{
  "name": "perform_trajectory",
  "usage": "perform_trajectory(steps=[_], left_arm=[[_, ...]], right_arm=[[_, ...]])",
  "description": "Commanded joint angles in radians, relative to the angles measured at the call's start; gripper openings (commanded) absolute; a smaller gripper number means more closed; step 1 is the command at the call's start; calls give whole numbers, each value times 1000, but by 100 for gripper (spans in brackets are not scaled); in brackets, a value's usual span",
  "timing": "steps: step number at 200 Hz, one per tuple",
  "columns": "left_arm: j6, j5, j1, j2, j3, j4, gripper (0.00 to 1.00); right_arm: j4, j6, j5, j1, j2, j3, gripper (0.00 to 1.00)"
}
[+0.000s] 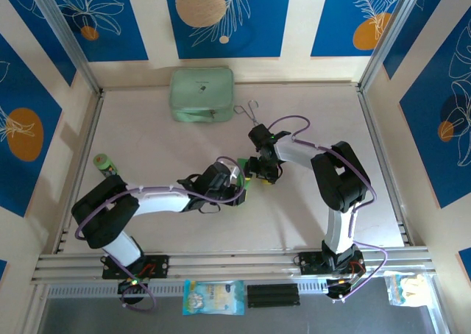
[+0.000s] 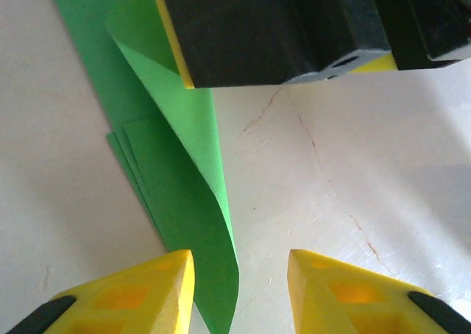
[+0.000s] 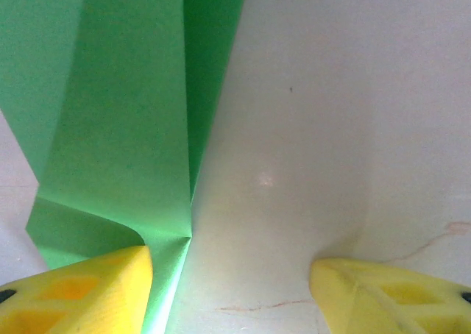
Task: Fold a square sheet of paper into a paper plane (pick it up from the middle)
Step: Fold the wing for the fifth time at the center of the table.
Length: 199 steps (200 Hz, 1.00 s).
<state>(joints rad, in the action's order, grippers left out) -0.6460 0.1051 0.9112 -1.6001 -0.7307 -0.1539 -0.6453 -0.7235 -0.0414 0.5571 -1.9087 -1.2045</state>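
The square sheet of paper [image 2: 176,194] is bright green and lies on the table folded into a narrow layered strip, with one flap curling up. My left gripper [image 2: 239,259] stands open just above it, and the flap's edge lies between the yellow fingertips, nearer the left one, unpinched. The right gripper's black finger [image 2: 250,32] presses on the far end of the strip. In the right wrist view the creased paper [image 3: 110,128] lies at the left, with my right gripper [image 3: 229,259] open wide, its left fingertip [image 3: 88,290] on the paper. From above, both grippers [image 1: 234,185] [image 1: 259,171] cover most of the paper [image 1: 243,165].
A pale mint case [image 1: 202,93] lies at the back of the table, with metal scissors beside it. A small green roll [image 1: 106,163] stands at the left edge. A snack packet [image 1: 213,296] lies in front of the arm bases.
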Motion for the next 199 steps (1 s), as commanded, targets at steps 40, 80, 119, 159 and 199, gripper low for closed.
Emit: perform_trajectory(steps=[40,80,119,159,199], left_arm=[[86,-38,26,-69,-53,-3,40],[94,-62,31,-111,-70,1,40],[100,-88,37,-138,-68,-1,41],[112,-90,36,-144,-64,20,38],[119,-89,33,-133,-62,53,33]], right_arm=[[171,-15,90,23,-163,66,63],[172,-20,95,20,-161,69,63],[171,-24,99,17,-161,68,63],[166,-27,99,13,-159,66,63],[161,-27,103,8,-155,63,63]])
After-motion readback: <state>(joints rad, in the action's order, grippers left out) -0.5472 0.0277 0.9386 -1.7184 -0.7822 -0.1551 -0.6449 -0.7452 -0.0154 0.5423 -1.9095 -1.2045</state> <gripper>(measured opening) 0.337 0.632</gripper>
